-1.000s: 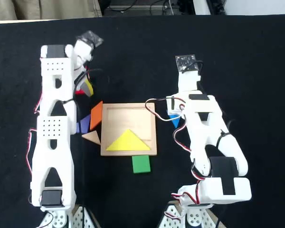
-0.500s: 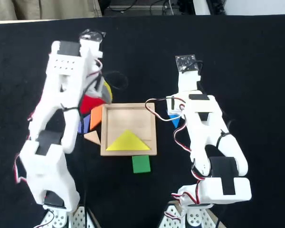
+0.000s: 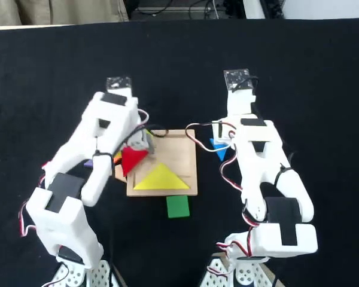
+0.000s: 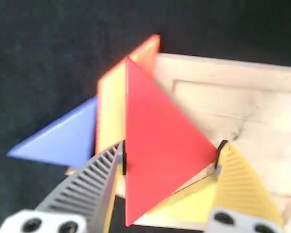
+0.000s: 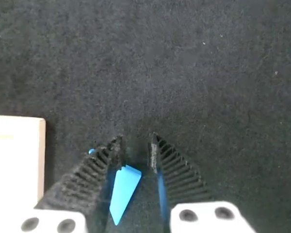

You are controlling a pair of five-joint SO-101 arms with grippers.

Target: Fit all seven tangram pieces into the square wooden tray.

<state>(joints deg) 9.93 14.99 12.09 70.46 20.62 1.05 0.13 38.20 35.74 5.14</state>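
There are two arms and one square wooden tray (image 3: 188,156) on the black tabletop (image 3: 323,89). Seven tangram pieces can be counted, one of each colour.

The left gripper (image 4: 170,149) is clamped on the red triangle (image 4: 155,141) and holds it over the left side of the tray. One yellow triangle (image 3: 160,177) lies flat inside the tray, against the edge nearest the arms' bases. One green square (image 3: 178,206) sits on the tabletop just outside that same edge. One orange piece (image 4: 145,51) and one purple triangle (image 4: 63,138) lie on the tabletop beside the tray's left side, partly under the left arm.

The right gripper (image 5: 136,141) is low over the tabletop, just to the right of the tray. Its jaws are a little apart. One blue piece (image 5: 123,191) lies under it and is seen through the gap.
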